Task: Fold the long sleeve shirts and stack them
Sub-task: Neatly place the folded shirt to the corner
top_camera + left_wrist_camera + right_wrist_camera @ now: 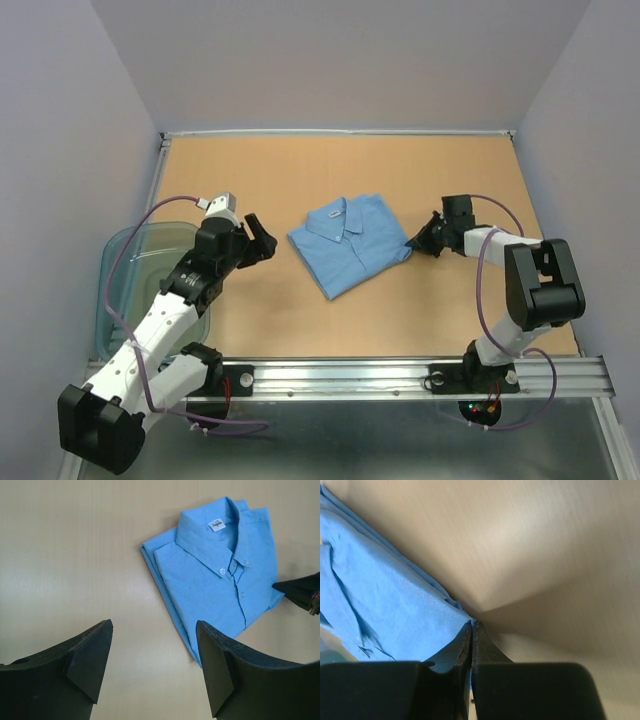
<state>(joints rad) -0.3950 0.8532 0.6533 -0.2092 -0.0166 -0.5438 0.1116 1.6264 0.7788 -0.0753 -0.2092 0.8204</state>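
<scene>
One shirt point(350, 243), neck label point(216, 525) unreadable; right claw point(471, 626) clamps its corner, left claw point(154, 632) released.

thin matt light blue cloth shirt point(350, 243), smooth matt wood-grain tabletop point(300, 180), clear bluish plastic tub point(125, 262), metal rail point(380, 374)

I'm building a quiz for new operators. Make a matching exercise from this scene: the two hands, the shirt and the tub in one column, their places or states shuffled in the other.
1. left hand
2. right hand
3. shirt
4. tub

A. folded, collar up
B. shut on the shirt's corner
C. clear bluish, far left in the top view
D. open, apart from the shirt

Pairs: 1-D, 2-B, 3-A, 4-C
</scene>
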